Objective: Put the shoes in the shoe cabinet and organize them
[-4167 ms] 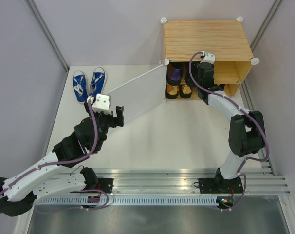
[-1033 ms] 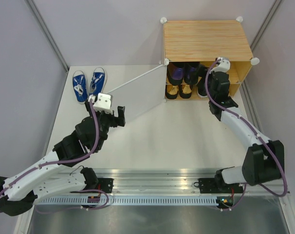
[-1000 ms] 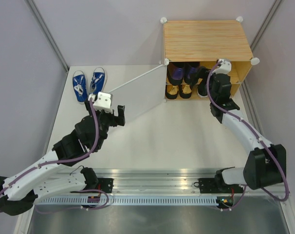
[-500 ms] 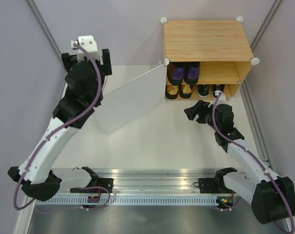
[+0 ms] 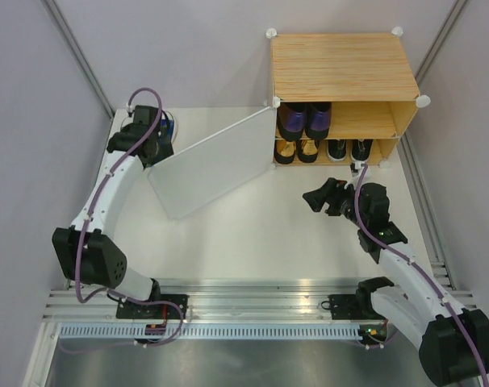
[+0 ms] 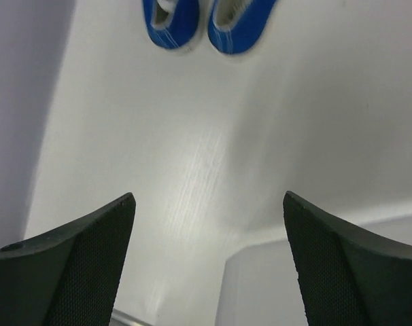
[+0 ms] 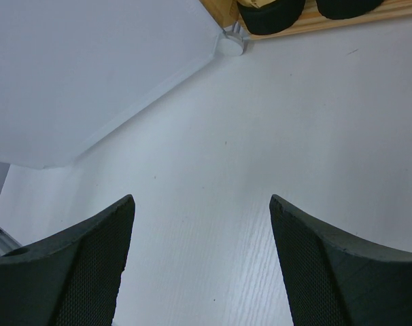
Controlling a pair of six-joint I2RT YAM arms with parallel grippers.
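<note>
Blue sneakers (image 6: 236, 27) wait on the table (image 5: 252, 234), the last pair outside the shoe cabinet (image 5: 341, 68). The left gripper (image 6: 207, 204) has swung over them, spread wide. The right gripper (image 7: 201, 204) has backed away, spread and empty.

White table (image 5: 261, 234) w/ blue sneakers (image 6: 236, 27) back-left, shoe cabinet (image 5: 341, 64) back-right.

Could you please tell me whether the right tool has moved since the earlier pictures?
Yes. The right tool has withdrawn from the shoe cabinet toward the near edge of the table, open and empty.
</note>
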